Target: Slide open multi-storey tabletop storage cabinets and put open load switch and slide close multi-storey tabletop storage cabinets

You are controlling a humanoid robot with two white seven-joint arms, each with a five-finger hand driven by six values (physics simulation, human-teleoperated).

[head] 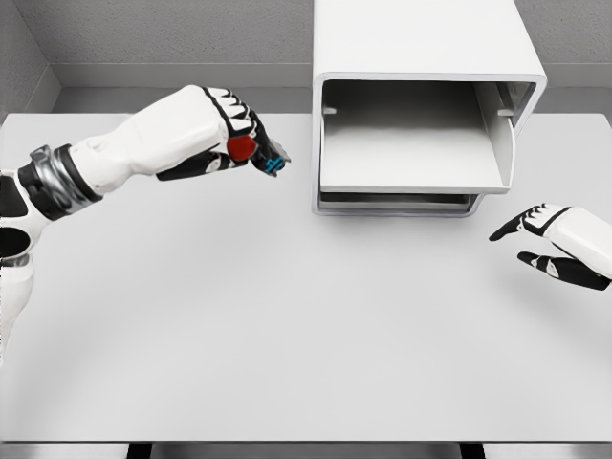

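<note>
From the head view, your left arm point(105, 158) comes in from the left edge and reaches across the table point(287, 335) toward the upper middle, forearm almost level and raised above the surface. Your left hand point(225, 134) is clenched around the switch point(256, 153), a small dark block with a red part showing against the palm and a blue tip poking out past the fingers toward the cabinet point(421, 105). The switch is in the air, left of the cabinet and clear of it, not inside any drawer. Your right hand point(555, 244) shows at the right edge, low and just right of the cabinet's front corner; its fingers are relaxed and slightly spread, pointing left, gripping nothing and touching nothing. Both hands are smooth white shells with black pads and joints, and the left wrist has a ribbed grey metal cuff. The table is a plain matte pale grey slab. The cabinet is a glossy white box with rounded edges, standing at the far side of the table, right of the middle. Its upper drawer point(411, 177) is slid out toward you, a shallow tray with a thin floor and a low right wall. You can see nothing lying in it. Beneath it a second, thinner tier edge point(397, 203) shows, dark at the seam.
</note>
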